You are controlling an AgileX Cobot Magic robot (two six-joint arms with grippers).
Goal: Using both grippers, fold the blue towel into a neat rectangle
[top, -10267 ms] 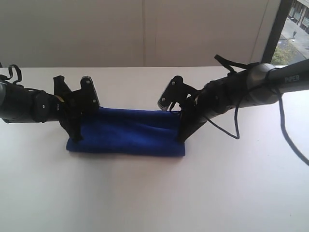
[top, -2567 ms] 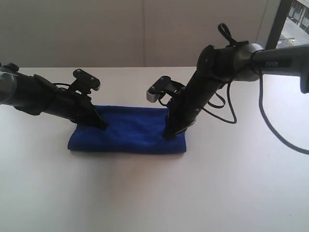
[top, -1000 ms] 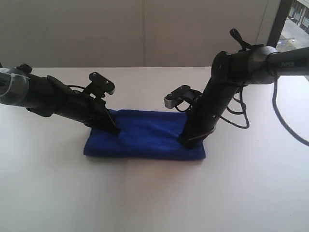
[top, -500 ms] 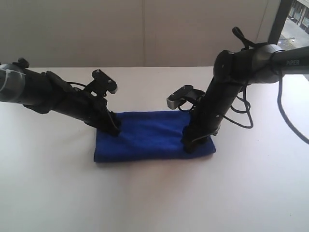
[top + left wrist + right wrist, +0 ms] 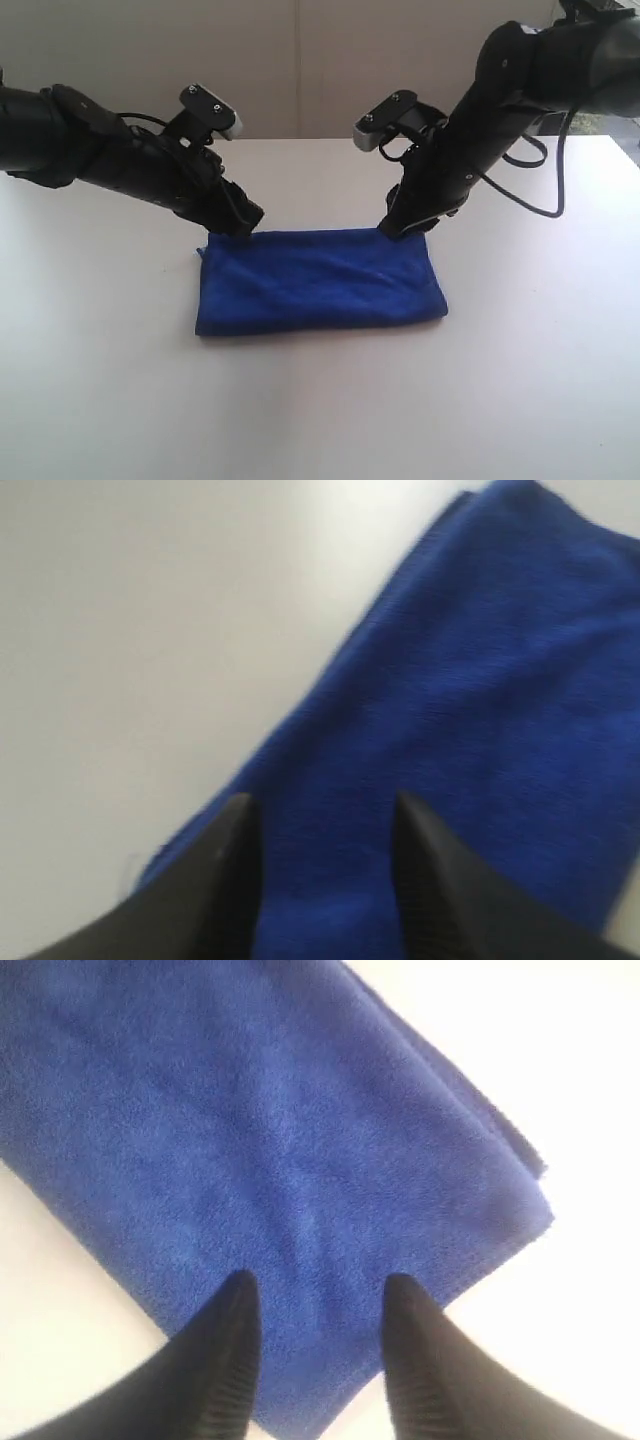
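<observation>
The blue towel (image 5: 320,285) lies flat on the white table as a folded rectangle, long side running left to right. My left gripper (image 5: 243,222) hangs just over the towel's far left corner, and my right gripper (image 5: 397,226) just over the far right corner. In the left wrist view the left gripper (image 5: 320,815) is open, with the towel (image 5: 480,680) showing between its dark fingers (image 5: 225,880) and nothing held. The right gripper (image 5: 317,1290) is likewise open above the towel (image 5: 260,1130), near a folded corner. A small pale tag shows at the towel's left edge, near the far left corner.
The white table (image 5: 320,420) stretches bare in front of the towel and to both sides. A pale wall (image 5: 300,60) stands close behind the table's far edge. Black cables (image 5: 545,190) hang from the right arm.
Both grippers have risen off the towel and drawn back to its far edge. Across the earlier frames the towel slid to the right; it now lies flat and free.
</observation>
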